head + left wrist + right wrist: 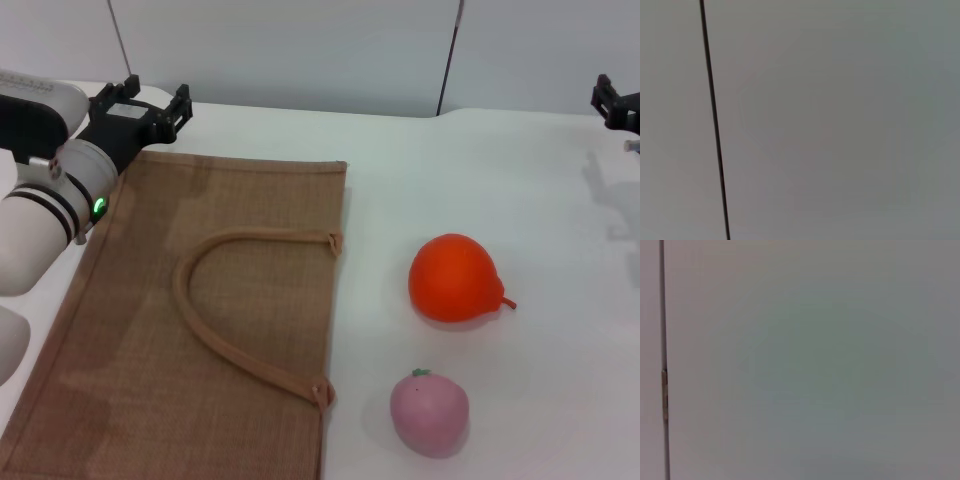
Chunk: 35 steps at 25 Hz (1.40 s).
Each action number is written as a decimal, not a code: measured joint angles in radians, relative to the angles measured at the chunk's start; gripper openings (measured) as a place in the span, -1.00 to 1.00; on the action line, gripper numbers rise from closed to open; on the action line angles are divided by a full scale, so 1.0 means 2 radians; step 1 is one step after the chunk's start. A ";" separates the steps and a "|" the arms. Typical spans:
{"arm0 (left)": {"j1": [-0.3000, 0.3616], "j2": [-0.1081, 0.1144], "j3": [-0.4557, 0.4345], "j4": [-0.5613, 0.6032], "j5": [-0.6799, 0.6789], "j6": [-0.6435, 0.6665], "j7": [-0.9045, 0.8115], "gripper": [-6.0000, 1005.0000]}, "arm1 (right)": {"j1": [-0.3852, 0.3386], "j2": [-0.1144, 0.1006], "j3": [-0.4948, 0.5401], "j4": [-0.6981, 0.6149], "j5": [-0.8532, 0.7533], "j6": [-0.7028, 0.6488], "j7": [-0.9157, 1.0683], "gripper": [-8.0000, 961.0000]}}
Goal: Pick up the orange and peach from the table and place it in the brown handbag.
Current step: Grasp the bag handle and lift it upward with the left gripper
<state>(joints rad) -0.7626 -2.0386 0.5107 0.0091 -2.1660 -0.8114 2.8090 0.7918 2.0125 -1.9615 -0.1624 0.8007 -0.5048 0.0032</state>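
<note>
Head downward; wrists facing wall (pixel 840 125)

Lab: bare white table (pixel 520 170), panelled wall (pixel 300 50)

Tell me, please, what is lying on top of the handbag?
Only its own loop handle lies across the handbag, which rests flat on the table. The orange and peach sit beside it. Its inside is hidden.

The brown handbag (pixel 200 320) lay flat at frame left; the orange (pixel 453 278) lay right of it, the peach (pixel 429 411) below the orange.
</note>
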 joint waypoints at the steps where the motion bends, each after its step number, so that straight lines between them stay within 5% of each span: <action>1: 0.000 0.000 0.000 0.000 0.000 0.000 0.000 0.38 | 0.000 0.000 0.000 0.000 0.000 0.000 0.000 0.42; 15: 0.003 0.000 0.000 0.000 -0.014 -0.007 -0.002 0.38 | -0.002 0.000 0.001 0.000 0.000 0.000 0.001 0.42; 21: 0.024 0.001 0.008 -0.001 -0.002 -0.091 -0.029 0.38 | -0.004 0.000 0.001 0.001 0.000 0.000 0.001 0.42; 27: 0.029 0.007 0.042 0.022 0.090 -0.101 -0.154 0.38 | -0.006 0.000 0.001 0.016 0.000 0.001 0.000 0.42; 35: 0.061 0.004 0.067 0.183 0.298 -0.111 -0.387 0.38 | -0.008 -0.001 0.001 0.015 0.000 0.001 0.001 0.42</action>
<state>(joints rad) -0.6410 -2.0301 0.6439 0.3752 -1.5701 -1.0325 2.0352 0.7764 2.0110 -1.9603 -0.1320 0.8007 -0.5030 0.0053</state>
